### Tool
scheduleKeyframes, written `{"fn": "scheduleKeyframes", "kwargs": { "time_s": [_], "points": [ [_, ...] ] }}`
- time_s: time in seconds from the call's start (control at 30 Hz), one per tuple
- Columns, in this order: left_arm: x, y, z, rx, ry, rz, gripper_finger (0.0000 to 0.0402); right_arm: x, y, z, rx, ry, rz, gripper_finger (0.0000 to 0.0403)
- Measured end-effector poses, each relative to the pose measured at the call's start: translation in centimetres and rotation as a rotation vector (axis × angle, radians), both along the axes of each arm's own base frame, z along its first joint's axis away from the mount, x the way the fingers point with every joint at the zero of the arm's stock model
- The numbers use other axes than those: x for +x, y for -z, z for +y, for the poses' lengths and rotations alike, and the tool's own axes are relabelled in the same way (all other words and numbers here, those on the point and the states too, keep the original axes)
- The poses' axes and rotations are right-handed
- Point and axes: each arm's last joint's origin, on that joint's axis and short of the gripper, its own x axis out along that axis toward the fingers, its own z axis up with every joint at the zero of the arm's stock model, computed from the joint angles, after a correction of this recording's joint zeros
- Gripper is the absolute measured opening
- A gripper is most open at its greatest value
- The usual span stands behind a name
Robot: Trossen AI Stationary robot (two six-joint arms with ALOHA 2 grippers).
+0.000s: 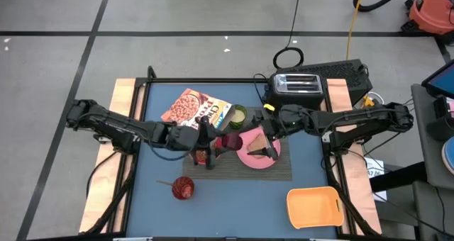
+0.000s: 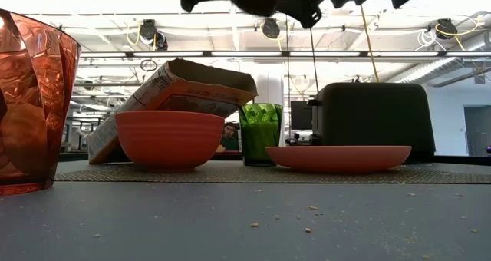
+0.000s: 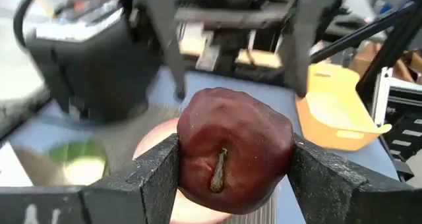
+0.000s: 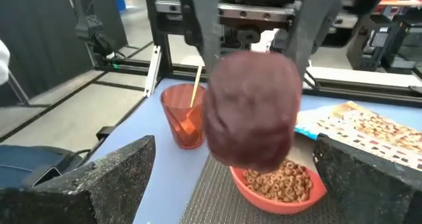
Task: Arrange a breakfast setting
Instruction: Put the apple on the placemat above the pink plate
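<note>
i am holding the small red apple (image 3: 234, 148) pinched in the left gripper (image 3: 234, 165) above the dark striped placemat (image 1: 248, 166) — wrinkled, round, firm; right gripper (image 4: 231, 165) spread wide, empty.

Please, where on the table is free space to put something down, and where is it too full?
Free: the blue table strip between the red cup and the orange tray, in front of the placemat. Crowded: the middle, where bowl, plate, green cup, cereal box and both arms meet; the left claw holds the apple there.
</note>
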Motion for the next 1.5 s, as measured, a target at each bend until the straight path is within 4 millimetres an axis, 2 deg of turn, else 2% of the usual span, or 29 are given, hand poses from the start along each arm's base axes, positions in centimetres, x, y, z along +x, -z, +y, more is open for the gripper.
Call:
{"fn": "scheduleKeyframes", "kwargs": {
  "time_s": [0.23, 0.47, 0.63, 0.77, 1.0, 1.17, 1.37, 1.5],
  "points": [
    [-0.3, 0.9, 0.9, -0.113, -0.086, 0.085, 0.0247, 0.0, 0.1, 0.1, -0.002, -0.003, 0.007, 0.0397],
    [-0.2, 1.2, 1.4, -0.191, -0.139, 0.093, 0.0247, 0.1, -0.2, 0.1, -0.001, 0.000, -0.024, 0.0396],
    [0.6, 2.6, 1.3, -0.182, -0.144, 0.138, 0.0246, 0.1, -0.3, -0.1, 0.041, 0.088, -0.021, 0.0396],
    [1.5, 4.1, 1.0, -0.187, -0.147, 0.183, 0.0246, 0.4, 0.0, 0.1, 0.081, 0.093, 0.001, 0.0396],
    [2.9, 5.2, 1.2, -0.370, -0.242, 0.115, 0.0246, 1.4, 1.7, 1.1, 0.080, 0.061, 0.074, 0.0396],
    [3.2, 5.2, 1.7, -0.532, -0.322, 0.061, 0.0246, 1.9, 2.7, 1.9, -0.027, 0.065, 0.082, 0.0396],
    [3.3, 5.2, 2.0, -0.653, -0.391, 0.035, 0.0246, 1.9, 2.6, 2.9, -0.273, 0.191, 0.040, 0.0396],
    [3.3, 5.2, 2.5, -0.734, -0.440, 0.014, 0.0246, 1.8, 2.7, 3.7, -0.358, 0.192, 0.031, 0.0396]
  ]
}}
